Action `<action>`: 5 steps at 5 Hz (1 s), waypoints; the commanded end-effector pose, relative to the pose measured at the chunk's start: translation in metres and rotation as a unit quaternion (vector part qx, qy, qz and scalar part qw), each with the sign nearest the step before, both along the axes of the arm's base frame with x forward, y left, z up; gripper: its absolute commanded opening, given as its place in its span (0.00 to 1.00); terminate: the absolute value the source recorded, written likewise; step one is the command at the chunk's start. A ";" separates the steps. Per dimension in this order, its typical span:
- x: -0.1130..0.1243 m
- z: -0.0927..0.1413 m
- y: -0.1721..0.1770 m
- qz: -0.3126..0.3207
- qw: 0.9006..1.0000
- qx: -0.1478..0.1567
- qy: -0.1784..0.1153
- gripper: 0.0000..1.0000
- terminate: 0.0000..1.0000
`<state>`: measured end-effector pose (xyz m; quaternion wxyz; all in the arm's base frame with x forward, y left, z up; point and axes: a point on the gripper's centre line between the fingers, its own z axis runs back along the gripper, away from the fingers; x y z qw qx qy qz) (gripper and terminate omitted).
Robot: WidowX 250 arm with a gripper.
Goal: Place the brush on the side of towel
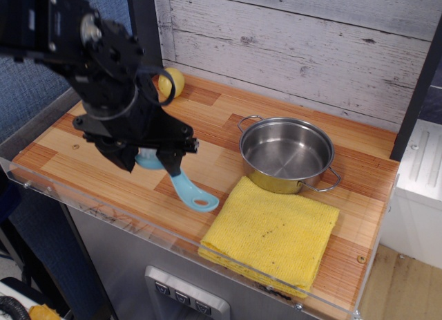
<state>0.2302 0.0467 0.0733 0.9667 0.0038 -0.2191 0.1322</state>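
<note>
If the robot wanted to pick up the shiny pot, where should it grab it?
Probably by the rim of the steel pot, from straight above: it stands upright and open, empty inside. The small wire handles stick out sideways and look harder to pinch. The gripper is busy holding the brush.

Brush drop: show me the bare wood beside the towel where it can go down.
Free: the strip left of the towel, under the hand holding the brush, and the left counter. Crowded: the pot sits right against the towel's back edge. A yellow lump sits at the rear.
</note>
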 end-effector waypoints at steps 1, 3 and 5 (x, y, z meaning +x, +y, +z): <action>-0.003 -0.015 0.014 -0.006 1.000 0.017 0.002 0.00 0.00; 0.005 -0.031 0.015 -0.023 0.999 0.032 0.015 0.00 0.00; 0.004 -0.036 0.022 -0.024 0.998 0.055 0.008 0.00 0.00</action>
